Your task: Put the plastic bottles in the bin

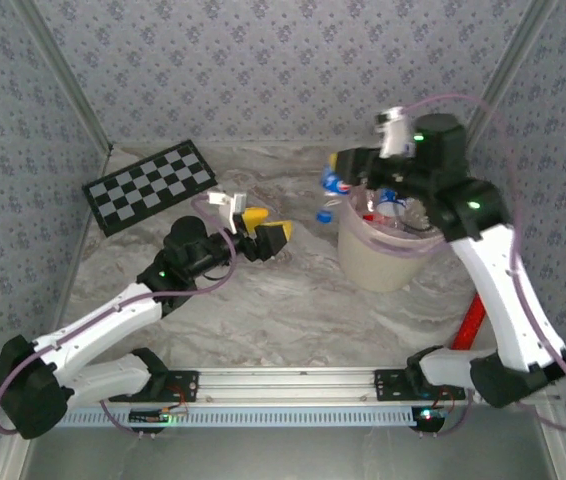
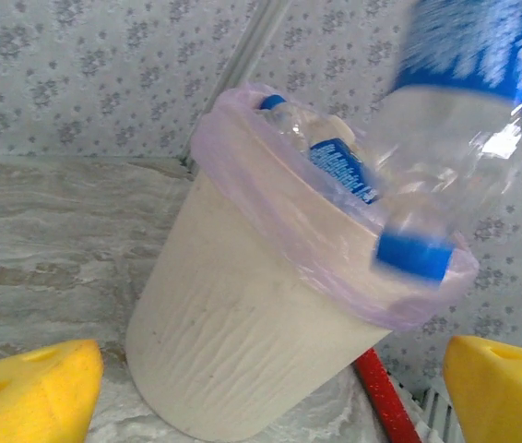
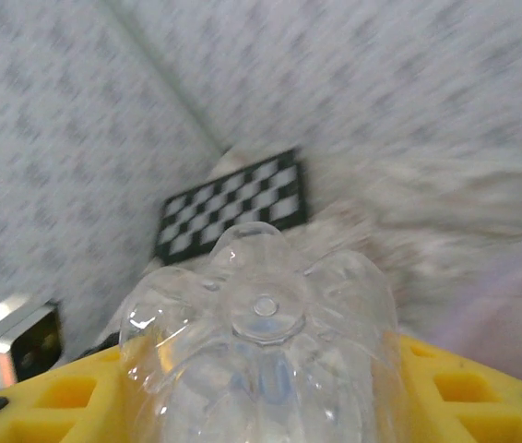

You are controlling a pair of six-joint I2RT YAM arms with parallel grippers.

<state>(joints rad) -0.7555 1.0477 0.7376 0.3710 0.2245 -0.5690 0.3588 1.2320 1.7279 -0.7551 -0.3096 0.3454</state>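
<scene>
A: Left gripper (image 1: 266, 227)?
B: Apart. Its fingers (image 2: 21, 392) are spread wide with nothing between them. It's over the middle of the table (image 1: 263, 310), facing the bin (image 2: 243, 323).
A: Right gripper (image 3: 261, 406)?
B: Clamped on a clear bottle (image 3: 261, 314), base toward the wrist camera, a yellow finger on each side. The top view puts it beside the bin's left rim.
A: Bin?
B: Upright near the table's right edge, pink liner (image 2: 270, 198) folded over the rim.
A: Other bottles?
B: A blue-label bottle (image 2: 339, 161) lies inside the bin, near the top. The blurred bottle (image 2: 459, 120), blue cap down, is the one in the right gripper. Can't tell if it touches the bin.
A: Else?
B: A red cylinder (image 2: 383, 397) sits by the bin's base.
</scene>
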